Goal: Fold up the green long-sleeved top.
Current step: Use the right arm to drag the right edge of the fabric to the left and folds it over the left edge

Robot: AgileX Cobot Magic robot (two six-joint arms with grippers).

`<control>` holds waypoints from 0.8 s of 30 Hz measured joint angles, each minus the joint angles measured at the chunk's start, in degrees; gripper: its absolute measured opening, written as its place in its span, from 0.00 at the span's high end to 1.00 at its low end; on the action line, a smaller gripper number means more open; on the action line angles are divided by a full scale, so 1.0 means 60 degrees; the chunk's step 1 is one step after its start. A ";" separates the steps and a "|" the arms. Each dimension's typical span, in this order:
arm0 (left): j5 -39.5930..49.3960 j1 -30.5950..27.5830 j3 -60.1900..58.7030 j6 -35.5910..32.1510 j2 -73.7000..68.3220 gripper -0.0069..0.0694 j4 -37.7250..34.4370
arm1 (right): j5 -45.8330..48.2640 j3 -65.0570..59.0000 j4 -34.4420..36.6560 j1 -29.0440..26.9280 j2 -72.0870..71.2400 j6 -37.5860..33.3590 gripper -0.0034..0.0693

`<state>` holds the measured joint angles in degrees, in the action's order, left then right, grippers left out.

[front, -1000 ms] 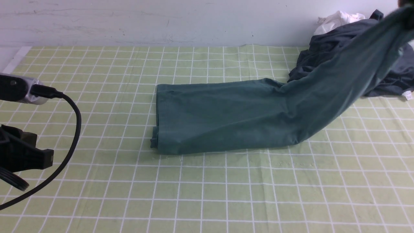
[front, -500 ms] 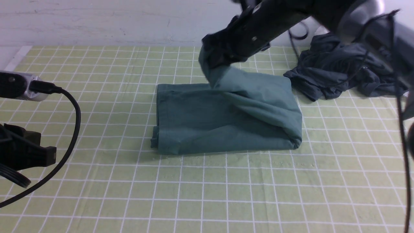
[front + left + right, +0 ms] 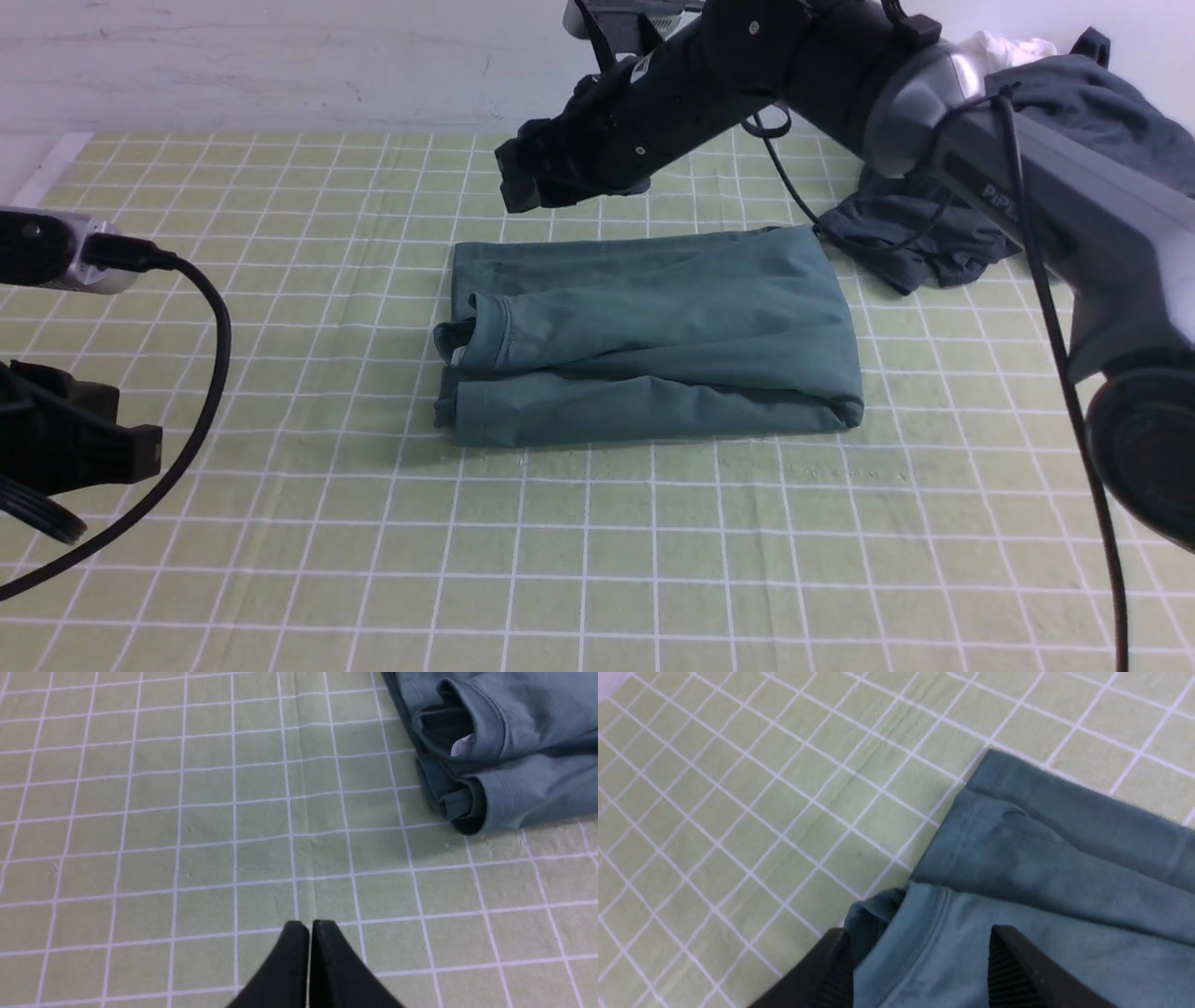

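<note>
Since the right gripper (image 3: 920, 947) hangs open and empty well above the cloth, neither finger drags the top layer; its arm stretches across the green long-sleeved top (image 3: 653, 336), folded mid-tablecloth (image 3: 280, 523); the left gripper (image 3: 308, 926) hovers closed, empty, well apart.

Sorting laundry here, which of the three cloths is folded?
The green top, lying as a flat rectangle mid-table. The dark grey garment and the white cloth sit crumpled at the far right.
</note>
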<state>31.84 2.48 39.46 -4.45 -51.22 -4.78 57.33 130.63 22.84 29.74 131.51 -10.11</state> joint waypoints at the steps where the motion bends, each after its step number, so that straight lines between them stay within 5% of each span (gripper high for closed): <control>1: -0.0027 0.0000 0.0000 0.0000 0.0086 0.91 -0.0016 | 0.0285 0.0007 -0.0068 0.0000 0.0000 0.0011 0.46; 4: -0.0151 0.0000 0.0000 0.0000 0.0253 0.91 -0.0063 | 0.0784 0.0019 -0.0055 0.0007 0.0116 0.0025 0.52; 13: -0.0570 0.0000 0.0000 -0.0173 0.0664 0.91 -0.0509 | 0.0352 -0.0010 0.0353 0.0720 0.1804 -0.0362 0.93; 24: -0.1871 0.0000 -0.1157 -0.2501 0.4371 0.91 -0.0597 | 0.1696 0.0282 -0.0126 0.0697 -0.0342 -0.1711 0.97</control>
<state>20.61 2.48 32.51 -19.46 -25.00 -8.36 67.51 132.32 22.08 33.92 129.45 -20.38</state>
